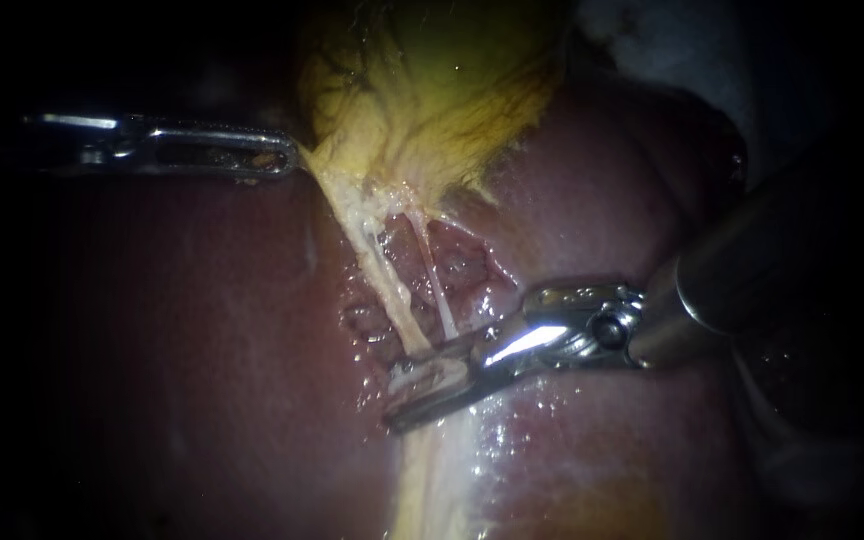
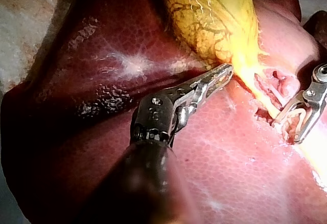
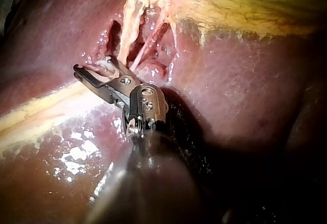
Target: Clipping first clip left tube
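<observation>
Pale, stringy left tube (image 1: 384,275) runs from the yellow-green gallbladder (image 1: 432,90) at twelve o'clock down to centre, across the wet, glistening dark-red liver (image 1: 202,330). Our right instrument (image 1: 400,398), entering from three o'clock, holds its jaws slightly parted astride the tube. Our left instrument (image 1: 290,160), at ten o'clock, has its jaws clamped on the gallbladder's edge. We see darkness around the tissue, except for whitish material at upper right.

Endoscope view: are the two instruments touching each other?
No: the left instrument sits at the edge of the gallbladder, the right instrument lower down at the tubes, with bare liver between them.
</observation>
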{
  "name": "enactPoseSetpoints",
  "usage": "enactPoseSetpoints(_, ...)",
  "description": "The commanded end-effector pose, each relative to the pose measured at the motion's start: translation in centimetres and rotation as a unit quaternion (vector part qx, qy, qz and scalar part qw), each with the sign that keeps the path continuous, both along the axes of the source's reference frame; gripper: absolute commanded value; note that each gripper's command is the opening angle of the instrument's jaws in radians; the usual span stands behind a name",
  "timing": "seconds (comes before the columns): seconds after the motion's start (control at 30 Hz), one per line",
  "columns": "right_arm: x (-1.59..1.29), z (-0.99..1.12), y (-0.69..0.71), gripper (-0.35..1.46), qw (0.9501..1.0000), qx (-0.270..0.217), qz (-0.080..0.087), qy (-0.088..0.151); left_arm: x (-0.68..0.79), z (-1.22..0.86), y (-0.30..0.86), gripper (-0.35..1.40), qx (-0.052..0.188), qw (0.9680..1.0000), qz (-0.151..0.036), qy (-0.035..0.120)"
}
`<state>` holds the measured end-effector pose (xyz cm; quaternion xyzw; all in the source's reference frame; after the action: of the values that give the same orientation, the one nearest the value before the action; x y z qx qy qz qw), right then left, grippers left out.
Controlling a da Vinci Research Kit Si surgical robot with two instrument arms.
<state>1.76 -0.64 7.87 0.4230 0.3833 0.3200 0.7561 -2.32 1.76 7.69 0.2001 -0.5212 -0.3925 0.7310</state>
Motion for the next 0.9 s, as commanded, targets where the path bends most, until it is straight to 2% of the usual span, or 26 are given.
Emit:
enactPoseSetpoints(0.03,0.0,-0.01,0.0,0.45,1.0,0.0,0.0,0.0,0.0,0.0,0.0,-0.35,0.0,1.0,0.0,0.0)
enactPoseSetpoints(0.2,0.0,-0.07,0.02,0.45,1.0,0.002,0.0,0.0,0.0,0.0,0.0,-0.35,0.003,1.0,-0.001,-0.001)
enactPoseSetpoints(0.37,0.01,-0.24,0.07,0.46,0.9999,0.011,0.006,0.008,0.0,0.0,0.0,-0.35,0.003,1.0,-0.001,-0.001)
enactPoseSetpoints(0.7,-0.02,-0.45,0.13,0.48,0.9992,0.004,0.009,0.038,0.0,0.0,0.01,-0.35,0.003,1.0,-0.001,-0.001)
enactPoseSetpoints(0.9,-0.07,-0.62,0.25,0.48,0.9976,0.016,0.016,0.065,0.0,0.0,0.01,-0.35,0.003,1.0,-0.001,-0.001)
